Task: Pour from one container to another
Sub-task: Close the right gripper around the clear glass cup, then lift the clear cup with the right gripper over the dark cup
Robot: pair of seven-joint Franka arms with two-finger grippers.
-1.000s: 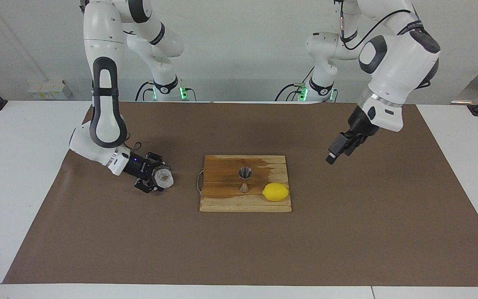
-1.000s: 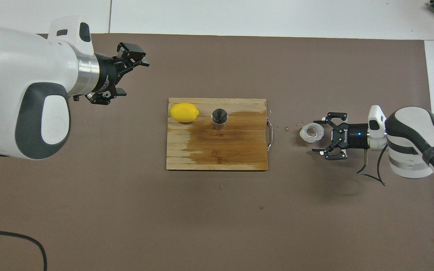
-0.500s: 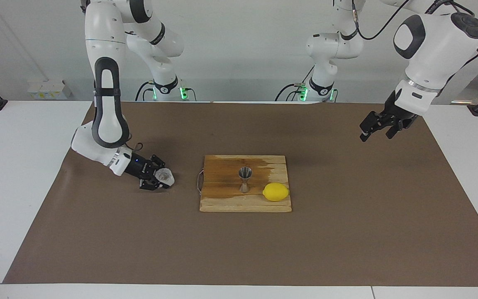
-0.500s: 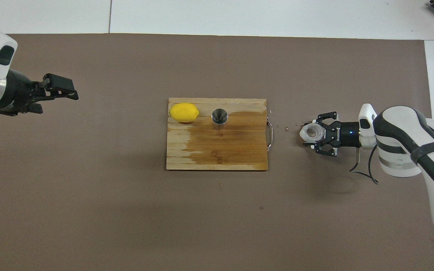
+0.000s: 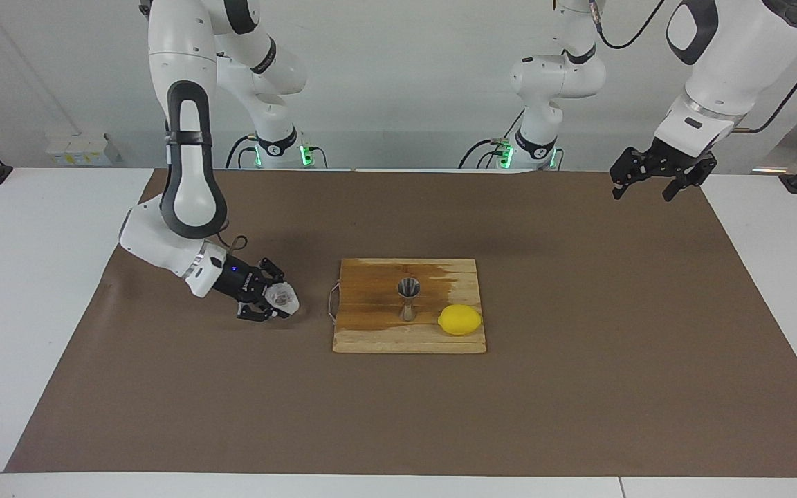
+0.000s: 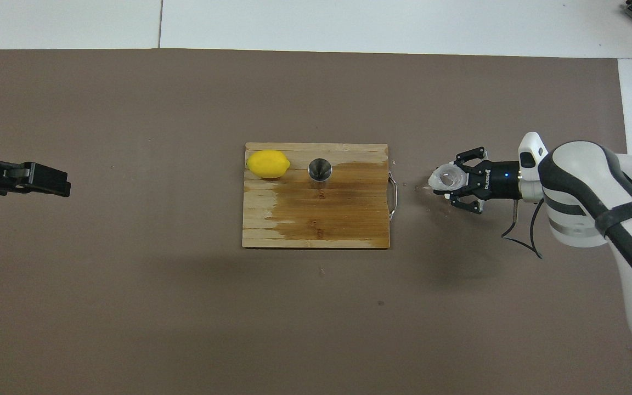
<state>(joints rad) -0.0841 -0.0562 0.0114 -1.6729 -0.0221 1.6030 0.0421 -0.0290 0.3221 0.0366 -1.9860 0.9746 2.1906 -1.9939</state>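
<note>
The small translucent whitish cup (image 5: pixel 282 297) (image 6: pixel 442 176) is held in my right gripper (image 5: pixel 274 301) (image 6: pixel 450 181), which is shut on it low over the brown mat, beside the board's metal handle, mouth up. The steel jigger (image 5: pixel 409 297) (image 6: pixel 320 169) stands upright on the wooden cutting board (image 5: pixel 371 335) (image 6: pixel 316 225), apart from the cup. My left gripper (image 5: pixel 653 181) (image 6: pixel 47 182) hangs open and empty, high over the mat toward the left arm's end of the table.
A yellow lemon (image 5: pixel 459 319) (image 6: pixel 267 164) lies on the board beside the jigger, toward the left arm's end. Part of the board is dark with wet. A few droplets (image 6: pixel 417 188) dot the mat by the board's handle (image 6: pixel 394 187).
My right gripper closed on the cup and lifted it a little. The left arm drew up and away toward its end of the table.
</note>
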